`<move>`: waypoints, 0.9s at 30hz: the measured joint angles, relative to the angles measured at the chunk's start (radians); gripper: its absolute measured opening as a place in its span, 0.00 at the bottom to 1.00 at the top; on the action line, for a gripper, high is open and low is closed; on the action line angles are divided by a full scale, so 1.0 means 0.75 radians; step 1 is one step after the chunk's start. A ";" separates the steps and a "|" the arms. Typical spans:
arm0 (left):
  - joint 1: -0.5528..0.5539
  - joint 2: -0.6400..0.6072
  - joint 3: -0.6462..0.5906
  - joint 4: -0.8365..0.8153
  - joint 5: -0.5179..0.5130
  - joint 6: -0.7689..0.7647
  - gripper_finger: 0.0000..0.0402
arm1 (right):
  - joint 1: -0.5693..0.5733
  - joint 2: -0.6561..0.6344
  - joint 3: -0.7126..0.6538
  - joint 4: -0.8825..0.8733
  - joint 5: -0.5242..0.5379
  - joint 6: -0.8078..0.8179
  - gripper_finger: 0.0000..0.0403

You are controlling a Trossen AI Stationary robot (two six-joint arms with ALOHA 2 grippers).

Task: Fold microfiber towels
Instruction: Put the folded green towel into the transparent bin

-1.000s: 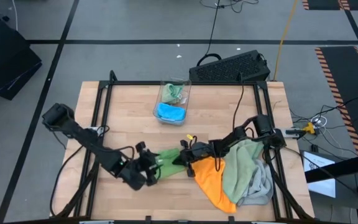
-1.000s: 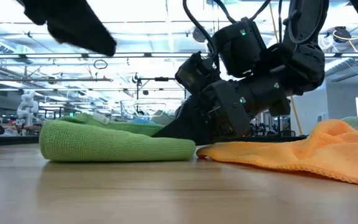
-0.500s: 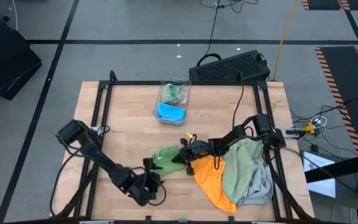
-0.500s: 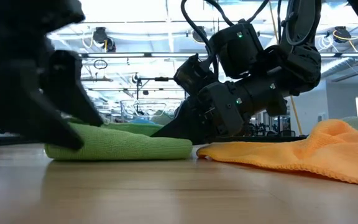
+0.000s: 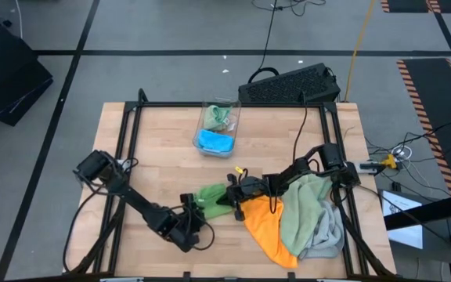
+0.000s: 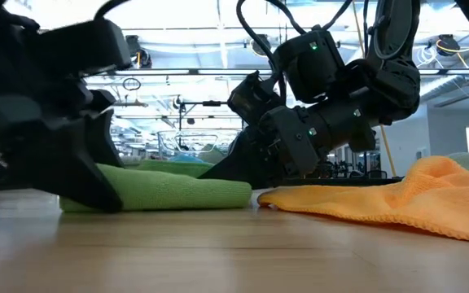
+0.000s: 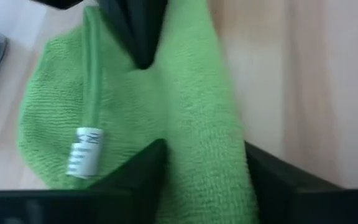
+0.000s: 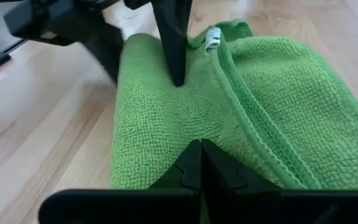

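While both arms sit low at the table's near side, I have each gripper on the bright green towel (image 5: 212, 200).

From my left, the left gripper (image 5: 195, 218) lies at the near-left end of that folded towel; its fingers (image 7: 143, 173) stand apart with a ridge of the green cloth between them, though I cannot tell if they pinch it. Behind, mid-table toward the far edge, the clear plastic bin (image 5: 234, 125) holds a blue towel (image 5: 214, 141) and another green cloth. The right gripper (image 5: 231, 199) presses on the towel's right end, jaws closed together with cloth caught at the tips. Just beside it the orange towel (image 5: 266, 227) lies loosely rumpled, touching the sage green towel (image 5: 304, 207), with the light grey towel (image 5: 330, 232) under that at the table's right edge.
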 joint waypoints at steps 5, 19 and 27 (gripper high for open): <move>0.029 0.000 -0.002 -0.094 0.005 -0.006 0.14 | -0.001 -0.056 -0.003 -0.058 0.000 0.001 0.00; 0.180 -0.288 -0.011 -0.110 -0.138 0.415 0.07 | 0.003 -0.908 -0.325 -0.441 0.222 -0.295 0.17; 0.440 -0.606 -0.009 -0.025 -0.126 0.942 0.07 | -0.006 -1.280 -0.624 -0.357 0.394 -0.386 0.18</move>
